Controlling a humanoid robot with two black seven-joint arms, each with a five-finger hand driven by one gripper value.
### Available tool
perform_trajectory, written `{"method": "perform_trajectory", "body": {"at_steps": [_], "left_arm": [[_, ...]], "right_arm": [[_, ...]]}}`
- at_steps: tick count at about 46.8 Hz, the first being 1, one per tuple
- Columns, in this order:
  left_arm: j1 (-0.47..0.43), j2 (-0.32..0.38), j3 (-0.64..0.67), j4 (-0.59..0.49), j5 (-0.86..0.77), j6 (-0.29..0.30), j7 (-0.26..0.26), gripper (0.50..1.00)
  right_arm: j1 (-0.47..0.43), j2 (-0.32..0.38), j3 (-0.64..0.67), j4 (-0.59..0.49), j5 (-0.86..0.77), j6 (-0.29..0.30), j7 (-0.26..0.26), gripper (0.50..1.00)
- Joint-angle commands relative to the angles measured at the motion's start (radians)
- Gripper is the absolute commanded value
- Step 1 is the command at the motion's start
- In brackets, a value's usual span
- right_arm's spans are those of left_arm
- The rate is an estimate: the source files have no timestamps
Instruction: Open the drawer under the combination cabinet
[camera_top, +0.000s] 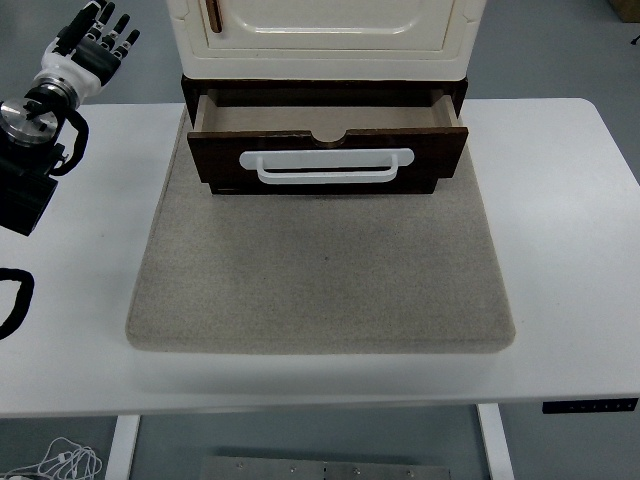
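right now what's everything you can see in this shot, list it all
table: one, white, fills most of the view, near edge at the bottom
mat: one, grey-beige, lying on the table's middle
cabinet: one, cream, at the mat's far edge, top cut off by the picture
drawer: one, dark brown, under the cabinet, pulled partly out, nothing visible inside
drawer handle: one, white, across the drawer front
control panel: one, dark, on the table's near edge at right
cables: a white bundle on the floor, bottom left
left robot hand: one, black and white, fingers spread, holding nothing, top left above the table's far corner
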Motion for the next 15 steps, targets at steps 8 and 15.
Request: {"method": "perform_trajectory", "body": {"at_steps": [8, 15], "left_arm": [[0.004, -0.026, -0.005, -0.002, -0.001, 0.0, -0.032, 1.0], [0.004, -0.03, -0.024, -0.008, -0.006, 0.0, -0.035, 1.0]], "right_arm": [[0.0, 0.0, 0.002, 0.0, 0.0, 0.002, 0.001, 0.926], [0.0, 0.0, 0.002, 0.0, 0.001, 0.002, 0.001, 0.926]]}}
